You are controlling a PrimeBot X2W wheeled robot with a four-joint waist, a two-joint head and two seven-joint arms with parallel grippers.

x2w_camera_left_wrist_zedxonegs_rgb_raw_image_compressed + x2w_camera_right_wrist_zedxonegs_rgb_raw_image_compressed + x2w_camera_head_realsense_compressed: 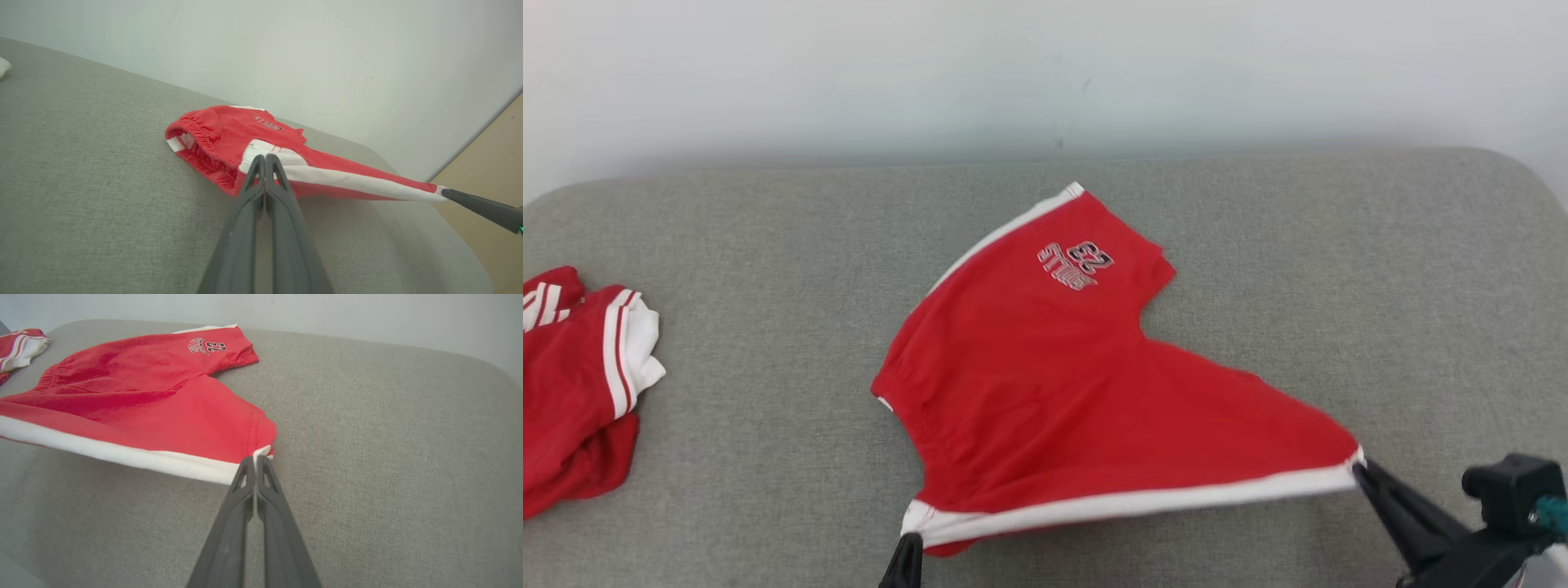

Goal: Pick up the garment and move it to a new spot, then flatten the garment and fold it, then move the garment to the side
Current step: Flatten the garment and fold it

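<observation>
The garment (1045, 384) is a pair of red shorts with white side stripes and a "23" print, spread on the grey cushion (768, 269). Its near white-striped edge is stretched taut between my two grippers and lifted slightly off the cushion. My left gripper (907, 541) is shut on the waistband corner of the garment (229, 134), as the left wrist view shows at the gripper (264, 157). My right gripper (1362, 467) is shut on the leg-hem corner of the garment (135, 392), seen close in the right wrist view at the gripper (254, 458).
Another red garment (572, 384) with white stripes lies bunched at the cushion's left edge. A pale wall (1045, 73) runs behind the cushion. Bare grey cushion lies to the right of the shorts and between the two garments.
</observation>
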